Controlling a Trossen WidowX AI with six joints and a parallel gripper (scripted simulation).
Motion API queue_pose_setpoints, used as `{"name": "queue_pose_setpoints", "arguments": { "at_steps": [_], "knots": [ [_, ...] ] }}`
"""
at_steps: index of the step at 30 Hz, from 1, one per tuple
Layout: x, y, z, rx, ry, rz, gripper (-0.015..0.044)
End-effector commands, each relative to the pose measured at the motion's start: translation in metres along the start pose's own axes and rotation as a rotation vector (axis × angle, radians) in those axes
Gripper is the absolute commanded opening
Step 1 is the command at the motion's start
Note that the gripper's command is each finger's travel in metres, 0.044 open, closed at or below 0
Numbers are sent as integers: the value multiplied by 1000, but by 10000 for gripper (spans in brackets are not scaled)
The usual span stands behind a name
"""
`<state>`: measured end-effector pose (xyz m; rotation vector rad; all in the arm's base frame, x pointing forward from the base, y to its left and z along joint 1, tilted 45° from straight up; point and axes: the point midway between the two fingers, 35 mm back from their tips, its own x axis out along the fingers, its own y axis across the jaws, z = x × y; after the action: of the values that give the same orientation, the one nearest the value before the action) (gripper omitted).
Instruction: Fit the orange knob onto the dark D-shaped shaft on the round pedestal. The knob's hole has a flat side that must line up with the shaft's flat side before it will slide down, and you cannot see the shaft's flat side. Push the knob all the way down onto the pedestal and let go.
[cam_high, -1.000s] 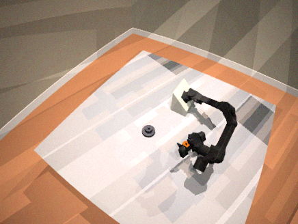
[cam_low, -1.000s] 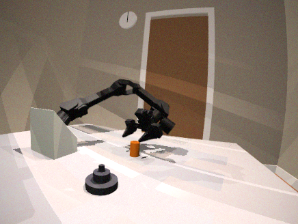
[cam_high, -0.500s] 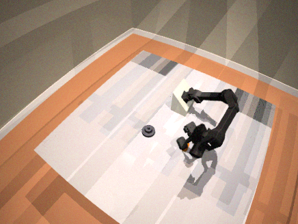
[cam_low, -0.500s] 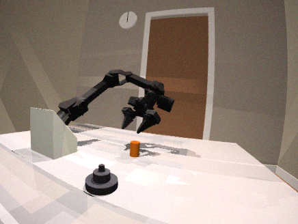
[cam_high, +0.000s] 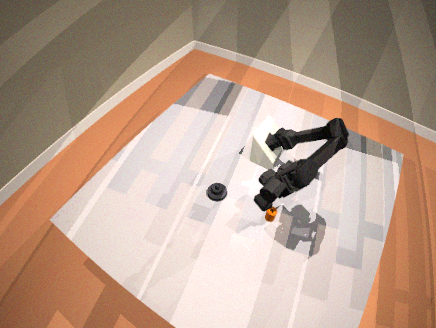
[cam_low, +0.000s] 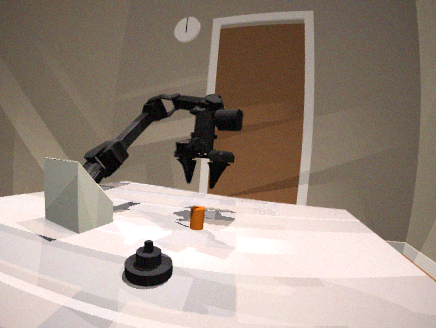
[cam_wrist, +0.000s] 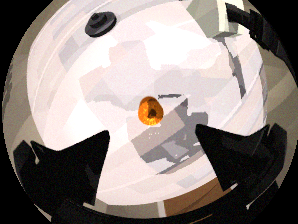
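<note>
The orange knob (cam_high: 270, 215) (cam_low: 197, 218) (cam_wrist: 150, 111) stands upright on the table, with a dark hole in its top. My gripper (cam_low: 200, 185) (cam_wrist: 153, 132) is wide open and empty, pointing down well above the table. In the wrist view the knob shows in the gap between the fingers, a little beyond the fingertips. The dark round pedestal (cam_high: 216, 192) (cam_low: 148, 270) (cam_wrist: 101, 25) stands apart from the knob with nothing on its short shaft (cam_low: 148, 245). The shaft's flat side cannot be made out. In the top view the fingertips are hidden by the arm.
A pale wedge-shaped block (cam_high: 264, 145) (cam_low: 78, 200) (cam_wrist: 212, 17) stands beside the arm's base, on the far side of the pedestal in the top view. The pale table top (cam_high: 200, 280) (cam_low: 320, 270) ends at an edge on the right in the exterior view.
</note>
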<state>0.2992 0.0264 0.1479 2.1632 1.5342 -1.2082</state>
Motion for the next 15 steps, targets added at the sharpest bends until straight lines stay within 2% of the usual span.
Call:
{"name": "queue_pose_setpoints", "arguments": {
  "at_steps": [1,6,15],
  "knots": [
    [-1,-2,0,-9,30,0,440],
    [-1,-2,0,-74,30,1,440],
    [-1,-2,0,-946,28,15,440]
  ]
}}
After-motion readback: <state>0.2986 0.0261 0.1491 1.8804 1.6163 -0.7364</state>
